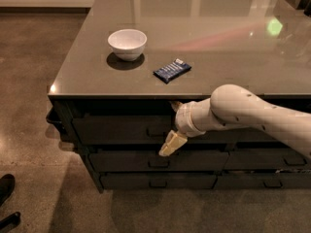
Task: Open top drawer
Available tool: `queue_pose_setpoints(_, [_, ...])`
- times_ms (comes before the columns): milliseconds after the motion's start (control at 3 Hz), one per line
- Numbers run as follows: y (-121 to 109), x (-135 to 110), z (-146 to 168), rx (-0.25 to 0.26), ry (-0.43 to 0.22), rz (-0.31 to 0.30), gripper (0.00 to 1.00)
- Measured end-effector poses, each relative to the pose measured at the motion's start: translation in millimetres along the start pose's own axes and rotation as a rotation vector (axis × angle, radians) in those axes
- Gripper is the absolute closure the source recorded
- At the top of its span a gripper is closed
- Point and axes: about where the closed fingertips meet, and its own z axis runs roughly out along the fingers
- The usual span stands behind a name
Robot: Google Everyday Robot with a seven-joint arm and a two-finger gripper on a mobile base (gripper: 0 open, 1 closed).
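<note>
Approach to the handle looks like the step in hand: the pale two-finger end effector (167, 128), at the tip of a smooth, rounded cream plastic arm (243, 113) reaching in from the right, hovers in front of the long dark charcoal top drawer (114, 129). That drawer sits shut, flush just under the tabletop edge, at the head of its stack. The end effector is released. One tan finger (173, 142) angles down and left over the drawer's lower edge, and the other shows just beneath the tabletop lip. Between and slightly left of them lies the small rectangular loop handle (156, 131), which nothing appears to grip.

I judge that the next move calls for easing left and inward until the fingers bracket the loop, clenching on it, then drawing straight back along the drawer's travel. The handle is thin and shallow, so a small misalignment could let the fingers slip off.

The drawer fronts are matte and flat, and two shallower dark drawers (158, 161) sit below. The glossy grey stone-like tabletop (218, 38) reflects light. It carries a round white ceramic bowl (127, 42) and, near it, a flat dark blue crinkled snack packet (172, 70). The polished brown concrete floor (34, 81) surrounds the unit.
</note>
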Motion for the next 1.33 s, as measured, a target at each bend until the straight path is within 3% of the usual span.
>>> queue_pose_setpoints(667, [18,15,50,-0.216,-0.006,0.069,0.0])
queue_pose_setpoints(1333, [38,10,39,-0.325,-0.015,0.092,0.0])
